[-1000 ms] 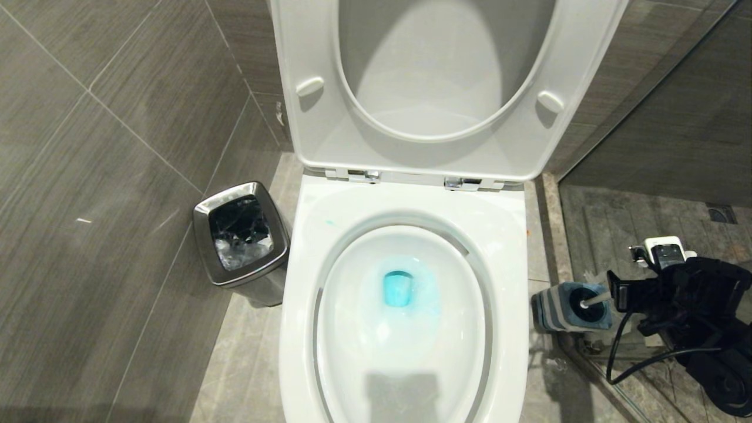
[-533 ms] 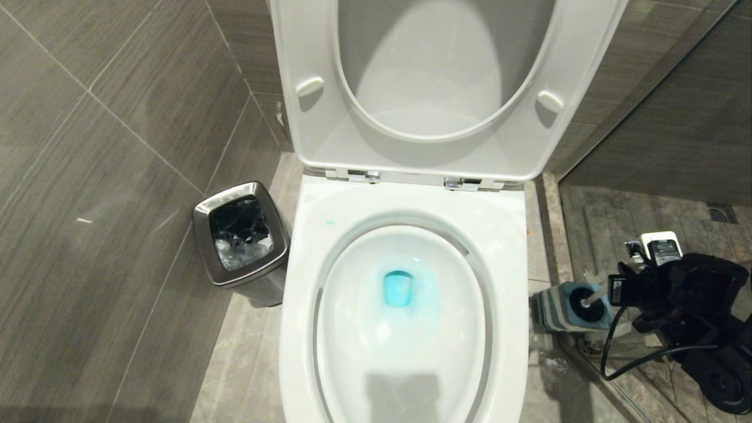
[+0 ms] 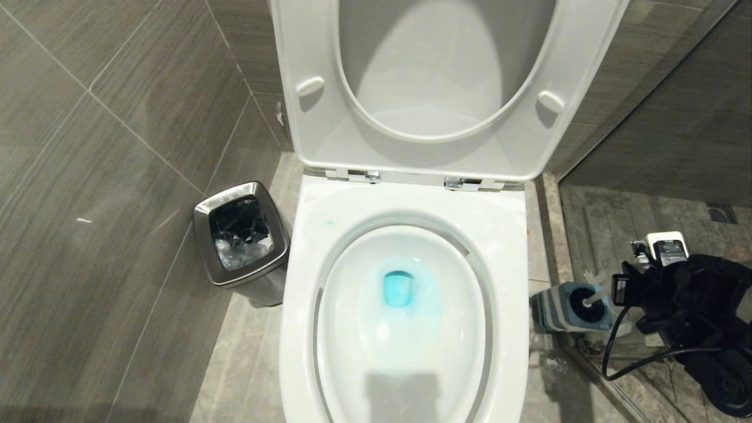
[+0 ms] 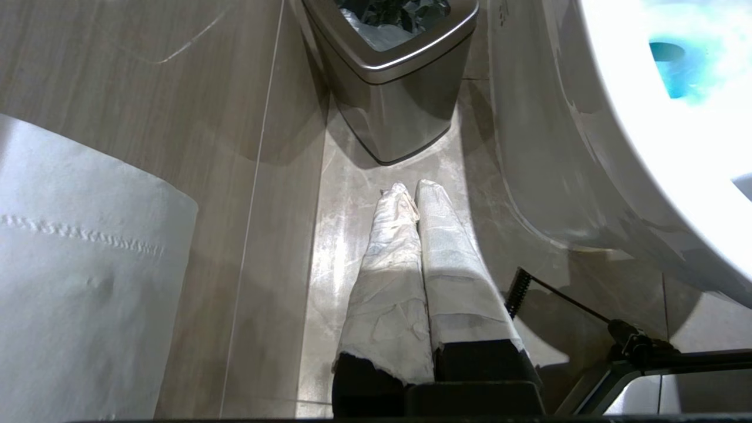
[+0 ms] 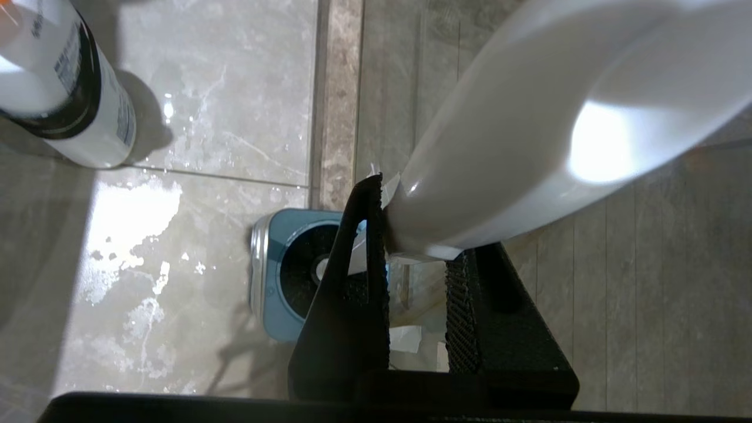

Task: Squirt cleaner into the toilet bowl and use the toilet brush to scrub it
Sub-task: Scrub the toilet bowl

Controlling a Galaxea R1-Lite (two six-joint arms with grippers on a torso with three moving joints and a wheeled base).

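Gripping the white handle of the toilet brush [image 5: 529, 147], the right gripper [image 5: 414, 258] fingers [image 5: 367, 235] hold it above its blue holder [image 5: 276, 282], while the left gripper [image 4: 417, 188] fingers stay pressed together beside the toilet bowl [image 4: 617, 147].

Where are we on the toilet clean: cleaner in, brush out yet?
Done: turquoise cleaner pooled in the toilet bowl. In hand: right tool clamped on the toilet brush handle, head in its blue holder. Left tool idle near the steel bin. Left: lift brush, scrub.

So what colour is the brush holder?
Blue-grey holder with a black inside, clearest in the right wrist view.
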